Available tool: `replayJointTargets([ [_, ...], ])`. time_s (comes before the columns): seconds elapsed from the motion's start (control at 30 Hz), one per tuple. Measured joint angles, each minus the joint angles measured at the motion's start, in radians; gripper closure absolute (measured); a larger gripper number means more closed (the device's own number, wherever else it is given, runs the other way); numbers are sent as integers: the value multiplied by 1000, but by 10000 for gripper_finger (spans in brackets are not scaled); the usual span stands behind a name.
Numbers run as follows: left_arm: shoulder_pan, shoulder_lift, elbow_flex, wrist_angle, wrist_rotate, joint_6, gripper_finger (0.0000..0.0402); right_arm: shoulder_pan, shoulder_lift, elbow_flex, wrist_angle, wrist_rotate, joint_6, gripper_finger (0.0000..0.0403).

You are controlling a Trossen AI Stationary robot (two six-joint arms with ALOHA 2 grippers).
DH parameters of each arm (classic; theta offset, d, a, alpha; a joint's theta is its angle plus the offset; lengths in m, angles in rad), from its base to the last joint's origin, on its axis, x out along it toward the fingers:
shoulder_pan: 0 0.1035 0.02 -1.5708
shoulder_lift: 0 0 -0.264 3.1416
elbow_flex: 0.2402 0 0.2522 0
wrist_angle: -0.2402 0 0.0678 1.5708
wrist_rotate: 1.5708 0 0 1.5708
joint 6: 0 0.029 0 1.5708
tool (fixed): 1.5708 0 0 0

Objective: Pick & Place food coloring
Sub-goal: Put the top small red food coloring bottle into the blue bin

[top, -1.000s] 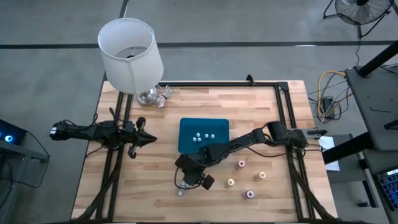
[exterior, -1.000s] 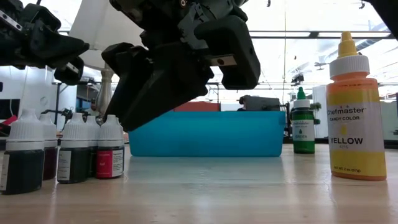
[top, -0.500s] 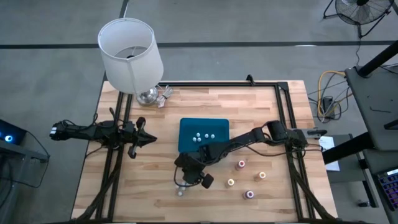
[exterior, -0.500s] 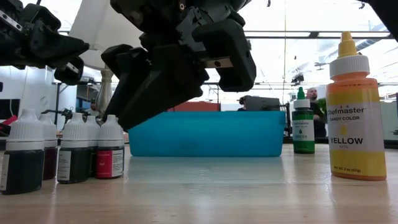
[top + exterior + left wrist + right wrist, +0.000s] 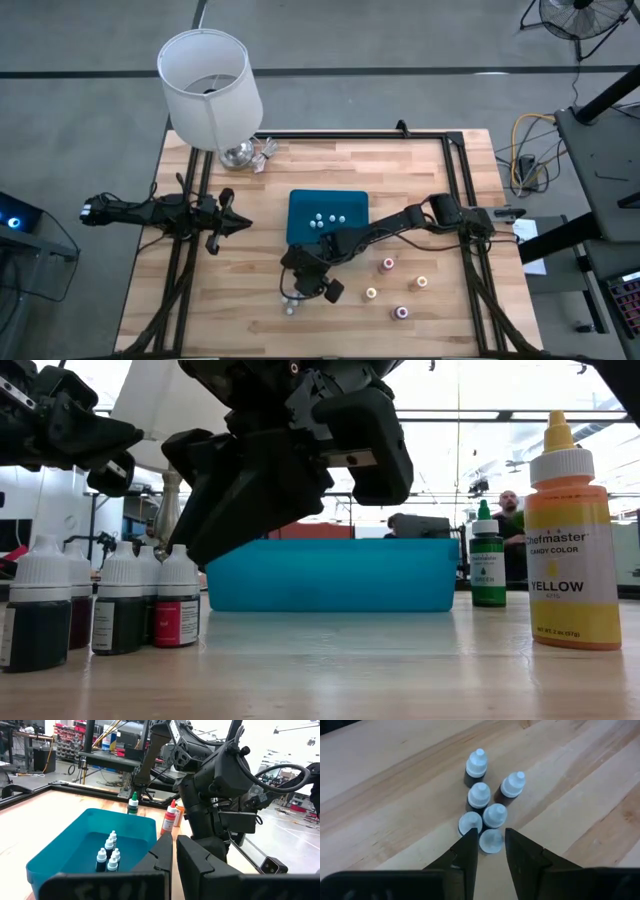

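Right gripper (image 5: 293, 293) is hanging low over the front part of the wooden table (image 5: 250, 310), with its arm reaching across from the right side past the front edge of the blue tray (image 5: 300, 235); its two dark fingers (image 5: 465, 854) are standing apart, framing a cluster of six small white-capped food coloring bottles (image 5: 485, 812) that are sitting upright on the bare wood. In the right wrist view the nearest cap (image 5: 491, 840) is lying in the gap between the fingertips, though contact with either finger cannot be told. In the low view the same cluster (image 5: 110, 605) is standing at the left, just beneath the dark gripper body. Five more white-capped bottles (image 5: 325, 218) are resting inside the blue tray, grouped near its middle. Larger squeeze bottles are standing well apart on the table to the right of the gripper: a yellow one (image 5: 572, 540) labelled YELLOW, a green one (image 5: 488, 560), a red one (image 5: 171, 817), and others seen from above with coloured tops (image 5: 402, 312). Left gripper (image 5: 235, 226) is waiting at the left side of the table, clear of the tray, its fingers (image 5: 162, 854) lying close together with only a narrow slit between them. White lamp (image 5: 210, 90) is standing at the rear left corner. A person (image 5: 510, 520) is showing in the room beyond.
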Motion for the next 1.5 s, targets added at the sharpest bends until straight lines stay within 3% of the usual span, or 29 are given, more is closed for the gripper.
replayJointTargets([
  [0.53,0,0,0,0,0,0,402,-1,0,-14,5,-36,12,389],
  [1.5,0,0,0,0,0,0,402,-9,-9,-16,-14,-13,65,394],
])
